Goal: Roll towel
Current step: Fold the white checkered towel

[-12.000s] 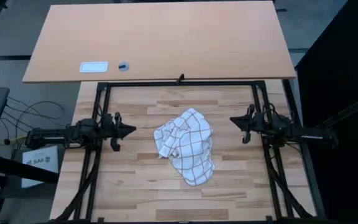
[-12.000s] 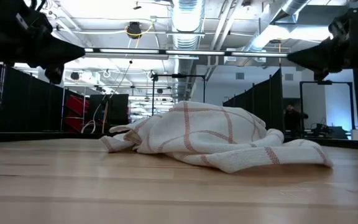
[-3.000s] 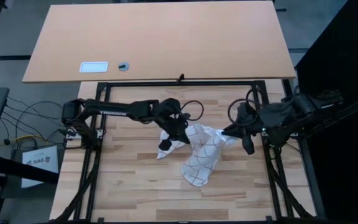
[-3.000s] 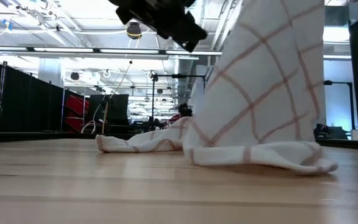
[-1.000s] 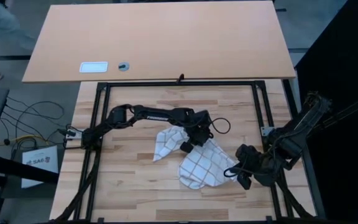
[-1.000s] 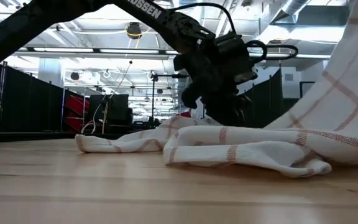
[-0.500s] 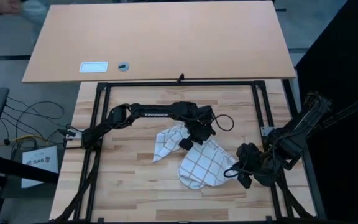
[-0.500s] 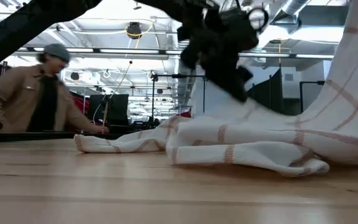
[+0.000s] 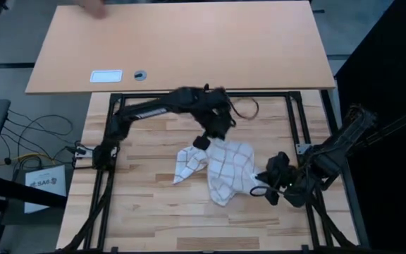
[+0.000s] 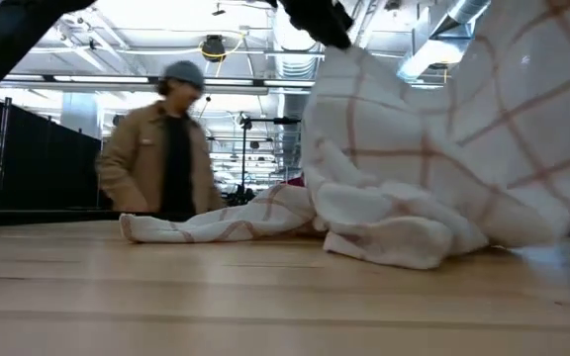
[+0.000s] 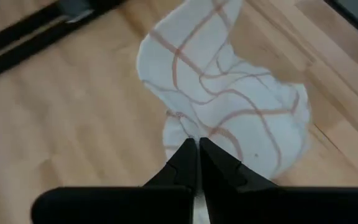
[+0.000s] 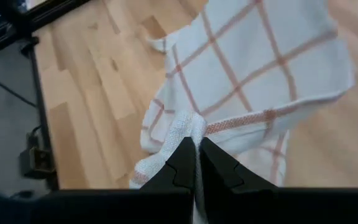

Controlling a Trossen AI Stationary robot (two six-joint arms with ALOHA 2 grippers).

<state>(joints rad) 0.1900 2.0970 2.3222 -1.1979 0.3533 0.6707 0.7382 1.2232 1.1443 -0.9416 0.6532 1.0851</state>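
High view shows the towel in the middle of the wooden table, partly lifted and bunched up. The left gripper is just above the middle of the frame, pinching the towel's top edge tight. The right gripper is at the lower right, pinching another edge tight. At the upper left of the frame, a small white card and a little round thing lie on the big tan board. A black metal frame runs around the table. Low view shows the lifted towel filling the right side and hiding the room behind it. A person in a tan jacket stands behind the table, left of the middle.
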